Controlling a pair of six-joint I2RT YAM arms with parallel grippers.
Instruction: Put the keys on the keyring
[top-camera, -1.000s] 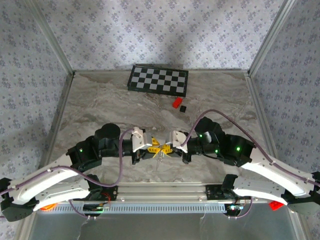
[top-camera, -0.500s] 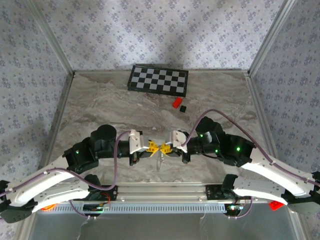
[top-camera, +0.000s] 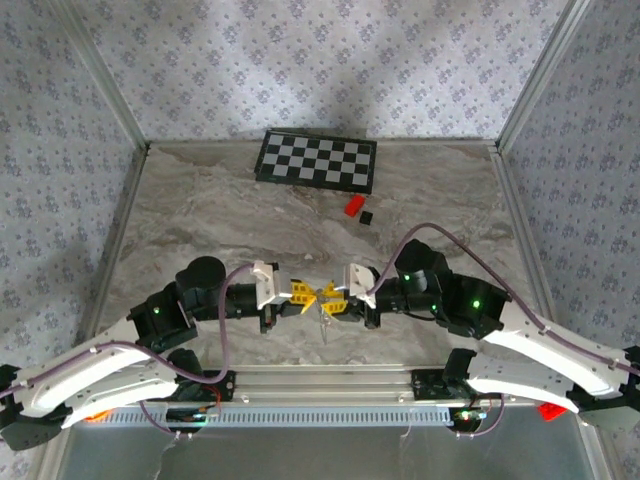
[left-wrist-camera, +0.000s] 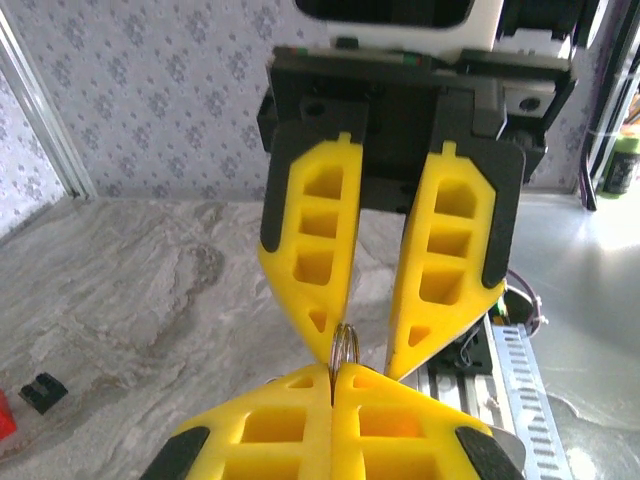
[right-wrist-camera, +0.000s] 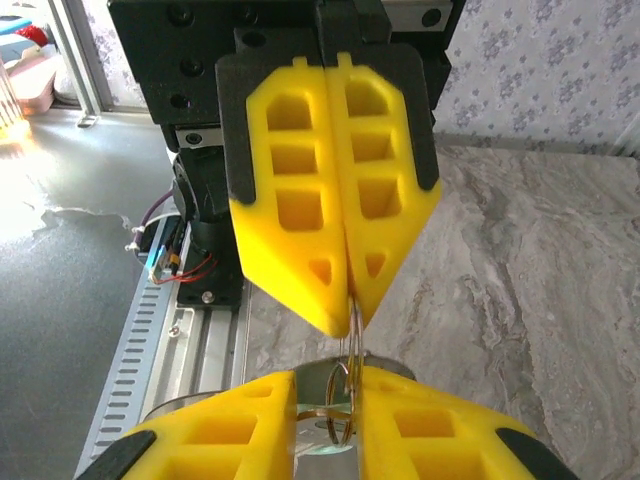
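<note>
Left claw (left-wrist-camera: 332, 372) clamped on the thin dark-silver wire keyring (left-wrist-camera: 343, 344), loop poking out at its fingertips; right claw (right-wrist-camera: 328, 385) opposite, fingers parted around that loop. Can't tell whether any keys are threaded, so threading looks unfinished.

Top view high, overlooking table (top-camera: 200, 220); wrist views close, facing each other.

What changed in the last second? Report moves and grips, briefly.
The left gripper closed on the keyring while its arm pulled back leftward a little; the right gripper eased its jaws apart. The red block, black cube and checkerboard stayed put.
</note>
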